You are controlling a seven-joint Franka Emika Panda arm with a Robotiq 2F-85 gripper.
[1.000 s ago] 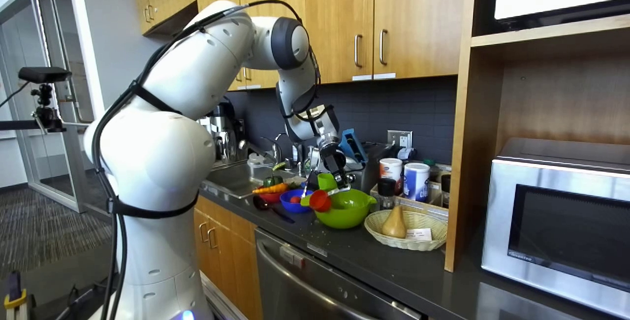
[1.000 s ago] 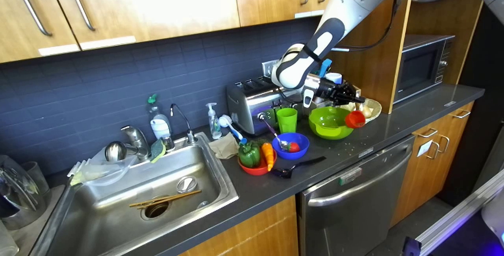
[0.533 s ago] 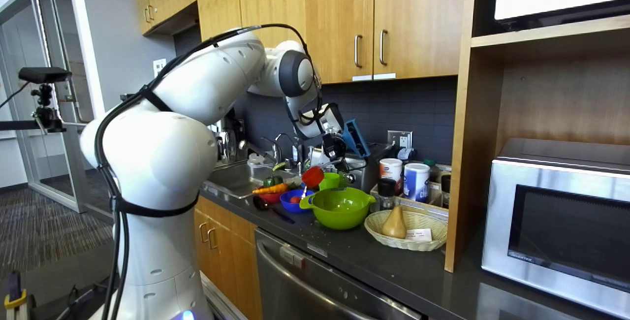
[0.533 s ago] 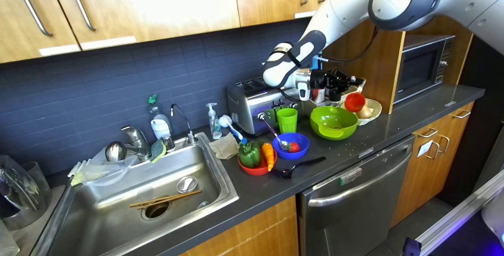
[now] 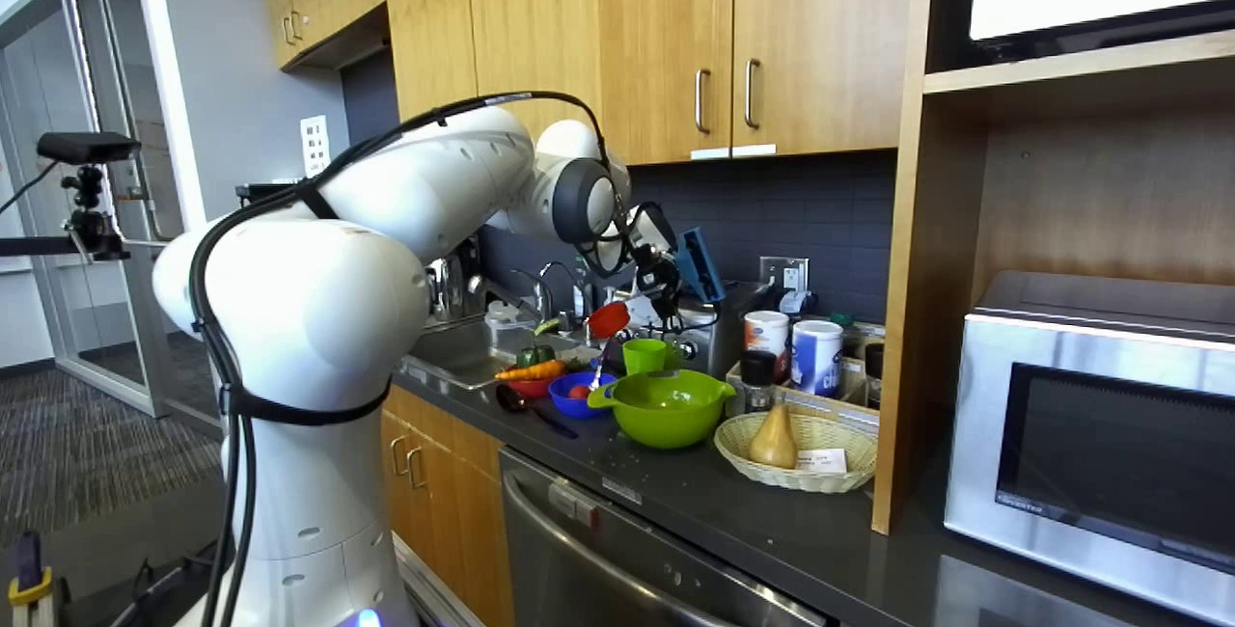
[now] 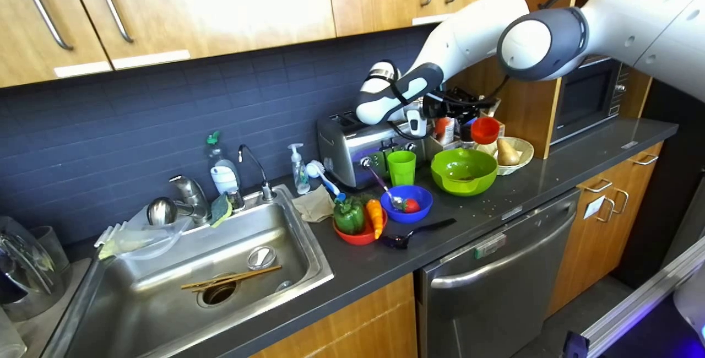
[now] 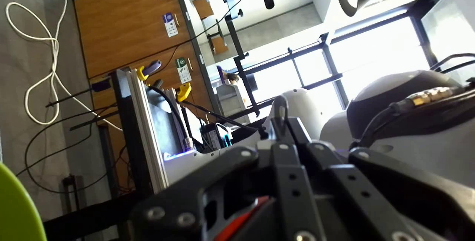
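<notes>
While your claw (image 7: 287, 129) climbs, gripping the one red cup (image 5: 608, 320), you now have that cup higher than a second ago, so it looks clear of the single green bowl (image 5: 671, 428) lower down. Farther out on the tabletop (image 6: 584, 154), you count one green tumbler (image 6: 401, 169), one blue bowl (image 6: 419, 216), and one red bowl (image 6: 355, 239) holding one green pepper (image 6: 349, 217) and one carrot (image 6: 375, 217).
</notes>
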